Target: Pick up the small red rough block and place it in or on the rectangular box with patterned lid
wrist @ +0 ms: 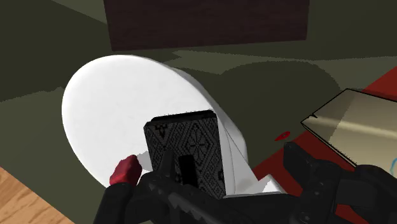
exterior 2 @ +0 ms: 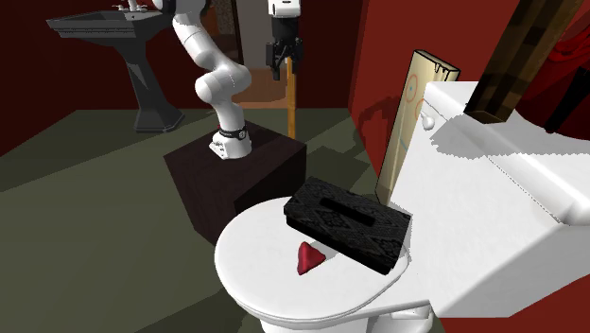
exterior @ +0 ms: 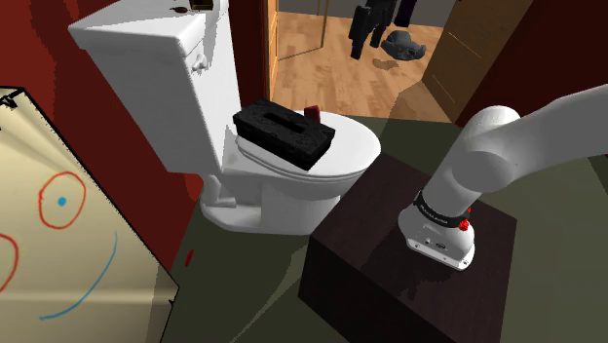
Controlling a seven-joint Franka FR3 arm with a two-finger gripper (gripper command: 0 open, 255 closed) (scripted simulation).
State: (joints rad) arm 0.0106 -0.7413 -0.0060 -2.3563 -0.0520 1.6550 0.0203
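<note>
We see a white toilet (exterior: 166,68), its lid (exterior: 356,146) closed, standing on a dull green floor (exterior: 244,283) against a dark red wall (exterior: 39,49). Just beside its tank stands a beige board (exterior: 68,234) drawn with red rings and a blue arc. Well apart from the toilet we find a dark pedestal sink (exterior 2: 151,90), and past the doorway a wooden floor (exterior: 322,68).

We log a red block (exterior 2: 307,257), black box (exterior 2: 347,224) with pale geometric lattice on its lid, white toilet (exterior 2: 511,218), dark brown stand (exterior 2: 203,184), deep red wall (exterior 2: 378,57), cream panel (exterior: 88,263) with red rings and blue arc, olive floor (exterior 2: 85,208)
</note>
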